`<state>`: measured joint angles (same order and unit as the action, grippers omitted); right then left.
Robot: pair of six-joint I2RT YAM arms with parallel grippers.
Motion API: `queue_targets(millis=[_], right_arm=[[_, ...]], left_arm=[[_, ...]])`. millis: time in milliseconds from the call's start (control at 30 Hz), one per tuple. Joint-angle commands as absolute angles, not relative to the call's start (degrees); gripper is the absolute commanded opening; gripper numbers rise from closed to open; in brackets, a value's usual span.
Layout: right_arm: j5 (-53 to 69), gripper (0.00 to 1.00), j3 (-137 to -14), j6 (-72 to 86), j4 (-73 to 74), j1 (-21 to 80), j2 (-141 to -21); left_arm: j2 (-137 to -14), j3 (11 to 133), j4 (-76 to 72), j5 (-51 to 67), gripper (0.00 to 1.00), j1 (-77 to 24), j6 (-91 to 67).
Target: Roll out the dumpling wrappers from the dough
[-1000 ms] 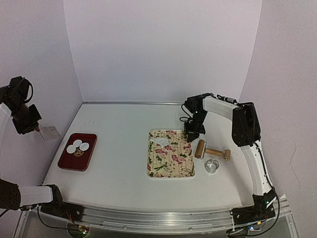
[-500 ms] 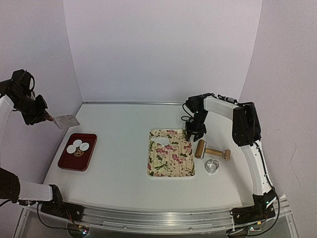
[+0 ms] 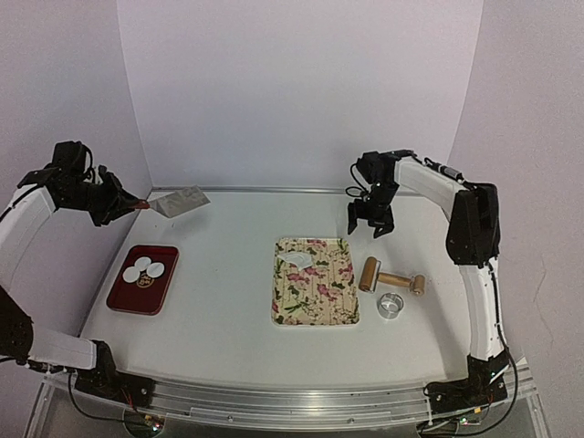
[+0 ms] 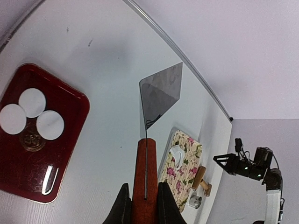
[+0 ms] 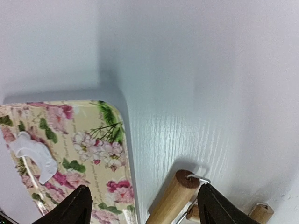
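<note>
Swinging in from the left wall, the left gripper (image 3: 117, 203) now carries its scraper (image 3: 181, 201) over the table's far-left corner, fingers clamped on the red handle. The right gripper (image 3: 371, 222) has pulled back from the floral tray and hangs just beyond it, jaws spread and empty. Three dumpling wrappers (image 3: 143, 268) sit on the red tray (image 3: 123, 297) at the left. A leftover dough scrap (image 3: 297, 263) lies at the far-left corner of the floral tray (image 3: 315, 310). It sits right of and nearer than the blade, which points rightward, well apart from it; the right gripper looks closer.
</note>
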<state>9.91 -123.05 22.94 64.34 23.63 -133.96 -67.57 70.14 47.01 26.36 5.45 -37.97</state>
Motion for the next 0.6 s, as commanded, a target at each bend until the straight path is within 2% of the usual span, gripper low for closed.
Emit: queue_targets(millis=[0, 133, 333, 567], right_arm=[[7.2, 0.81, -121.0, 22.7, 64.8, 22.8, -124.8], [6.2, 0.82, -113.2, 22.8, 59.6, 21.8, -117.6], [6.2, 0.86, -98.4, 23.0, 50.0, 20.1, -105.4], [5.7, 0.86, -91.6, 23.5, 47.9, 19.8, -99.4]], left_arm=[[-72.3, 69.6, 36.0, 27.6, 0.00, -0.7, -40.2], [-76.1, 66.4, 29.2, 30.3, 0.00, -2.7, -41.4], [-82.9, 65.5, 27.3, 31.1, 0.00, -6.7, -39.7], [-88.0, 62.7, 23.8, 34.2, 0.00, -7.5, -39.3]])
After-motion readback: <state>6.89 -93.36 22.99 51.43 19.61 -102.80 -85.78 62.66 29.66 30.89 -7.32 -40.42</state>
